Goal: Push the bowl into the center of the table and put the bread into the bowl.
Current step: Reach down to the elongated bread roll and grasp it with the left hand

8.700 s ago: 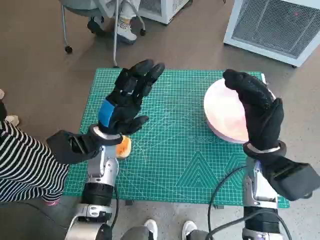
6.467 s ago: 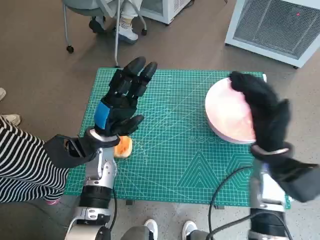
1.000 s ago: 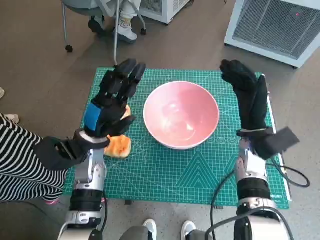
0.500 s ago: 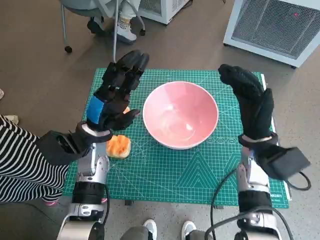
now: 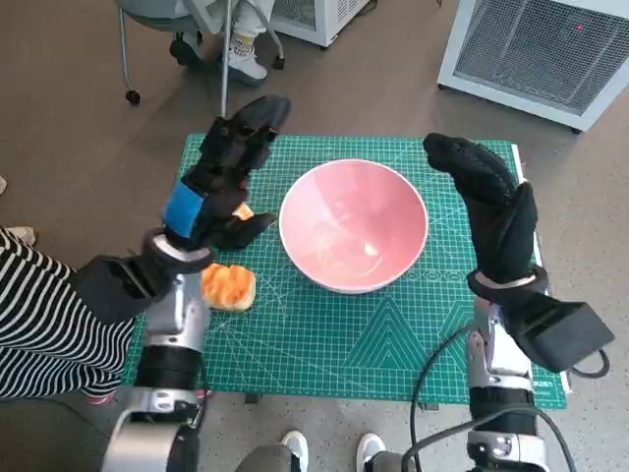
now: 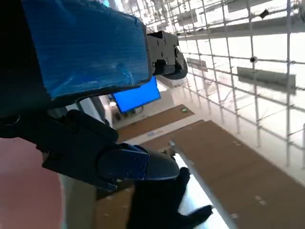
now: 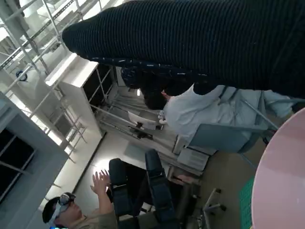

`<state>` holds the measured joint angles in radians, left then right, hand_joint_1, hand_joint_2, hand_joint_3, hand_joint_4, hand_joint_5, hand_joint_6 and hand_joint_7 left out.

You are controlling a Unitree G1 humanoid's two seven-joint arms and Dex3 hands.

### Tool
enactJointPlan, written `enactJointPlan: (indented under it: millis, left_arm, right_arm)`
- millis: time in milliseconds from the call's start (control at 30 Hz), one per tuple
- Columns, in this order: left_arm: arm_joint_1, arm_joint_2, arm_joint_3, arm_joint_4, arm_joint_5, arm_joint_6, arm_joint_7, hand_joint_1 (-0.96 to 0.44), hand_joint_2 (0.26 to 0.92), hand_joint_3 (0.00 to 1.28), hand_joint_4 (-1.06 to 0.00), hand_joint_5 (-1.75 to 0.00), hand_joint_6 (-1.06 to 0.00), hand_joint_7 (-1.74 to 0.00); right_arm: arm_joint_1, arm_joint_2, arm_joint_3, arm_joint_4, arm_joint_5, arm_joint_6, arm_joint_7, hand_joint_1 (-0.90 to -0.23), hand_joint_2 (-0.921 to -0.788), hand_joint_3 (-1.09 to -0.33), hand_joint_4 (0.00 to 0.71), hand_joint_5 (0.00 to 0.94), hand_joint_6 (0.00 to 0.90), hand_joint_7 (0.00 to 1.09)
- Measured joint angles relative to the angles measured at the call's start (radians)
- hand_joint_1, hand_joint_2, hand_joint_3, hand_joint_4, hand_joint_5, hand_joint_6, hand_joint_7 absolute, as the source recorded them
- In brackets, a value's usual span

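Note:
The pink bowl [image 5: 354, 224] stands near the middle of the green cutting mat [image 5: 334, 334]. Its rim [image 7: 281, 176] also shows in the right wrist view. The orange bread [image 5: 229, 287] lies on the mat to the left of the bowl, partly under my left wrist. My left hand [image 5: 222, 182] hovers above the mat's left part, fingers spread, holding nothing. My right hand [image 5: 486, 202] is raised at the bowl's right side, fingers apart and empty. The left wrist view shows the blue-taped back of the left hand [image 6: 86, 52] and my other hand [image 6: 162, 200] beyond.
A white cabinet with a grille [image 5: 536, 49] stands behind the table at the right. A chair with a seated person's feet [image 5: 236, 59] is behind the mat's left corner. Striped fabric [image 5: 44, 324] lies at the left edge. A person with raised hands [image 7: 81, 205] sits across the room.
The bowl has gone from the mat's right edge to its middle. In the last second the right hand has barely moved and the left hand has risen slightly.

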<state>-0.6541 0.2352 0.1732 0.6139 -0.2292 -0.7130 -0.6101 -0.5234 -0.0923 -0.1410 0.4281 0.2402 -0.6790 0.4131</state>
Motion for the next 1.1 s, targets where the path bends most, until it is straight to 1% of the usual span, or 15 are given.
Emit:
enactJointPlan:
  millis: [33, 67, 167, 233, 267, 333, 400, 500, 633, 800, 967, 1100]
  left_arm:
    - [-0.008, 0.020, 0.000, 0.012, 0.037, -0.017, 0.021, -0.57, 0.908, 0.11, -0.13, -0.02, -0.03, -0.45]
    - [-0.014, 0.047, 0.000, 0.020, 0.087, -0.029, 0.059, -0.57, 0.904, 0.10, -0.13, -0.02, -0.04, -0.45]
    - [-0.025, 0.110, 0.000, 0.028, 0.202, -0.043, 0.152, -0.54, 0.845, 0.03, -0.20, -0.02, -0.15, -0.38]
    - [-0.032, 0.157, -0.003, 0.030, 0.282, -0.042, 0.219, -0.52, 0.822, 0.02, -0.22, -0.01, -0.19, -0.35]
    - [-0.035, 0.181, -0.005, 0.033, 0.314, -0.038, 0.245, -0.50, 0.802, 0.01, -0.23, -0.01, -0.23, -0.31]
    - [-0.039, 0.214, -0.009, 0.034, 0.347, -0.027, 0.270, -0.45, 0.773, 0.01, -0.25, 0.00, -0.28, -0.27]
    - [-0.044, 0.241, -0.015, 0.039, 0.353, -0.011, 0.276, -0.40, 0.757, 0.00, -0.25, 0.00, -0.31, -0.24]
    - [-0.048, 0.262, -0.026, 0.047, 0.342, 0.009, 0.261, -0.27, 0.741, 0.00, -0.27, -0.01, -0.35, -0.20]
    - [-0.048, 0.277, -0.041, 0.065, 0.335, 0.021, 0.239, -0.19, 0.732, 0.00, -0.28, -0.01, -0.39, -0.16]
    - [-0.047, 0.288, -0.062, 0.071, 0.349, 0.054, 0.241, -0.14, 0.726, 0.00, -0.30, 0.00, -0.43, -0.12]
    - [-0.046, 0.315, -0.082, 0.066, 0.373, 0.087, 0.243, -0.11, 0.730, 0.00, -0.31, 0.00, -0.46, -0.09]
    - [-0.032, 0.333, -0.094, 0.042, 0.373, 0.111, 0.219, -0.09, 0.733, 0.00, -0.31, 0.00, -0.48, -0.08]
  right_arm:
    - [0.001, 0.000, 0.000, -0.004, 0.000, 0.002, -0.001, -0.717, -0.921, -0.735, 0.159, 0.011, 0.174, 0.22]
    - [0.003, 0.000, 0.000, -0.009, 0.000, 0.004, -0.002, -0.718, -0.921, -0.735, 0.159, 0.011, 0.174, 0.22]
    - [0.008, 0.000, 0.000, -0.019, 0.000, 0.007, -0.005, -0.725, -0.921, -0.733, 0.160, 0.010, 0.172, 0.22]
    - [0.014, 0.000, 0.001, -0.024, 0.000, 0.010, -0.007, -0.727, -0.921, -0.732, 0.161, 0.010, 0.171, 0.23]
    - [0.016, 0.000, 0.001, -0.025, 0.000, 0.012, -0.007, -0.728, -0.921, -0.732, 0.162, 0.010, 0.170, 0.23]
    - [0.022, 0.000, 0.001, -0.026, 0.000, 0.015, -0.009, -0.730, -0.921, -0.731, 0.164, 0.010, 0.170, 0.23]
    - [0.026, 0.001, 0.001, -0.026, 0.000, 0.017, -0.013, -0.731, -0.921, -0.731, 0.164, 0.010, 0.170, 0.23]
    - [0.029, 0.001, 0.001, -0.026, 0.000, 0.018, -0.016, -0.731, -0.921, -0.732, 0.164, 0.009, 0.169, 0.24]
    - [0.029, 0.006, 0.005, -0.026, -0.001, 0.018, -0.017, -0.729, -0.921, -0.733, 0.165, 0.009, 0.167, 0.24]
    - [0.029, 0.011, 0.008, -0.027, 0.000, 0.020, -0.018, -0.722, -0.921, -0.734, 0.166, 0.008, 0.162, 0.25]
    - [0.030, 0.016, 0.011, -0.030, 0.000, 0.020, -0.019, -0.714, -0.921, -0.736, 0.167, 0.007, 0.156, 0.26]
    - [0.032, 0.016, 0.011, -0.032, 0.000, 0.020, -0.019, -0.711, -0.921, -0.736, 0.167, 0.006, 0.153, 0.27]
